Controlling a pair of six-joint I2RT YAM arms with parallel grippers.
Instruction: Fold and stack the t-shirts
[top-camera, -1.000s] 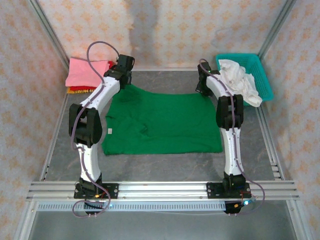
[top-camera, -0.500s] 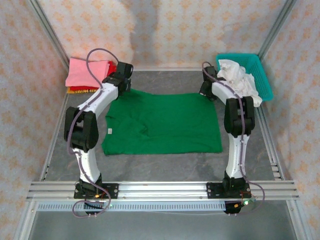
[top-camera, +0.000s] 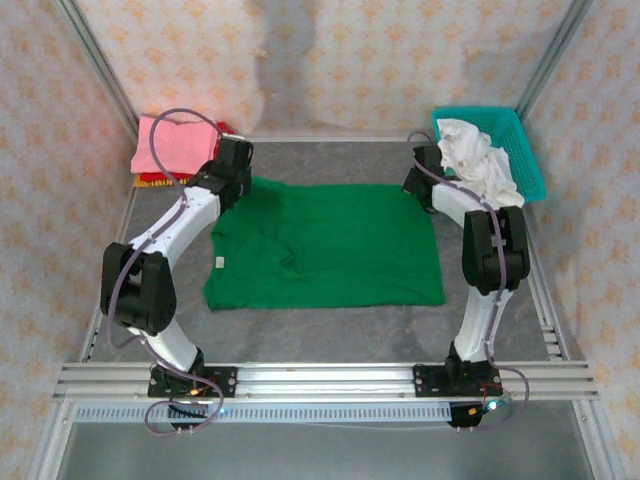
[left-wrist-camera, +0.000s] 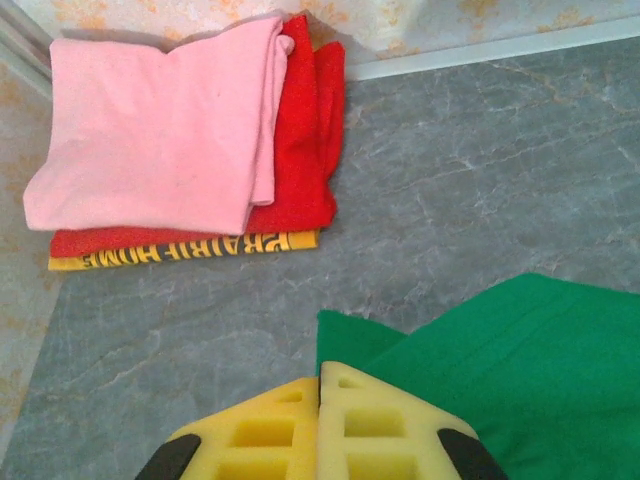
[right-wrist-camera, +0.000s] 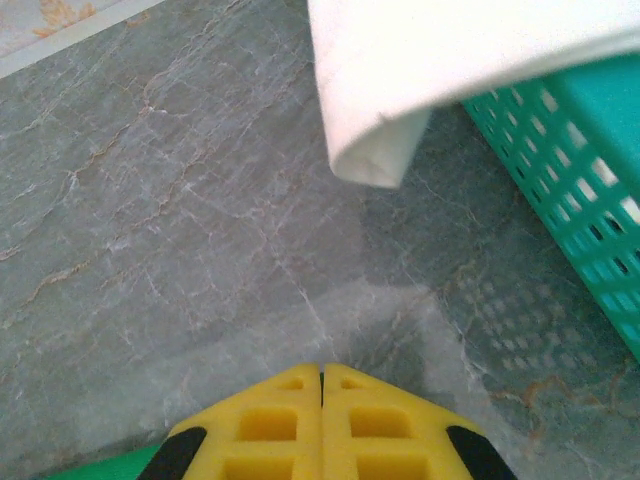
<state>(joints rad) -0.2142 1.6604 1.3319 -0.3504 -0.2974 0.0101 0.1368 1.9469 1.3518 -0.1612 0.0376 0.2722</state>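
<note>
From above, we see the green t-shirt (top-camera: 325, 245) spread flat across the middle of the grey desk (top-camera: 330, 325). The left hand (top-camera: 240, 182) is at its far left corner and the right hand (top-camera: 418, 186) at its far right corner. In the far left corner of the desk lies a folded stack with the pink t-shirt (top-camera: 170, 145) on top. At the far right stands a teal basket (top-camera: 530, 165) with a crumpled white cloth (top-camera: 480, 160) spilling over its near edge. From the left wrist, we see the yellow fingers (left-wrist-camera: 270, 430) clenched, pad against pad. The green corner lies right at their tips, but we cannot tell whether any cloth is pinched. Beyond them the pink shirt rests on the red t-shirt (left-wrist-camera: 305, 150), and under both is the yellow-orange t-shirt (left-wrist-camera: 180, 250), whose near edge shows printed lettering. From the right wrist, we see that hand clenched too, its fingers (right-wrist-camera: 385, 425) meeting over bare desk with a sliver of green at the lower left. A fold of the white cloth hangs ahead of them, and the basket wall is to the right.
</note>
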